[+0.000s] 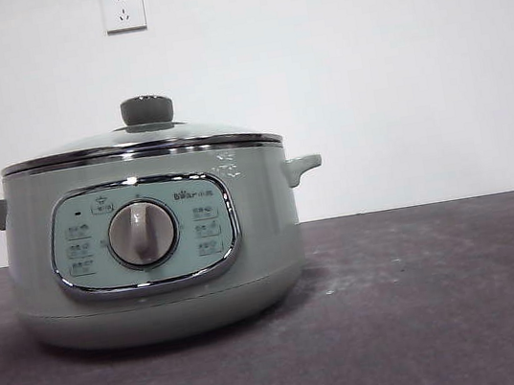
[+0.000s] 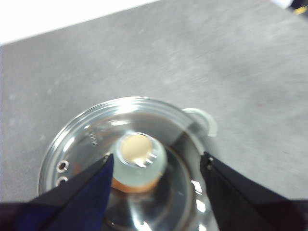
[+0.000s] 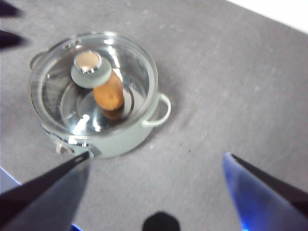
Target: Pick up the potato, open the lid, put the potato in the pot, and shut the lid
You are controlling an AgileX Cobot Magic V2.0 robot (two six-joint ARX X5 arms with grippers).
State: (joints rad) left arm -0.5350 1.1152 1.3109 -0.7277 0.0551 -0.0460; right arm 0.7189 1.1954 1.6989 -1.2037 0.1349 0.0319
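Observation:
The sage-green pot (image 1: 155,256) stands at the table's left with the glass lid (image 1: 138,138) seated on its rim. In the right wrist view the orange-brown potato (image 3: 109,95) lies inside the pot (image 3: 120,139), seen through the lid (image 3: 134,62). My left gripper (image 2: 158,161) is open above the lid (image 2: 91,139), its jaws apart on either side of the knob (image 2: 139,159) and not touching it. A sliver of potato (image 2: 139,186) shows under the knob. My right gripper (image 3: 156,155) is open and empty, high above the table beside the pot.
The grey table (image 1: 428,302) stretches to the right of the pot. A white wall with two sockets (image 1: 123,9) stands behind. No arm shows in the front view.

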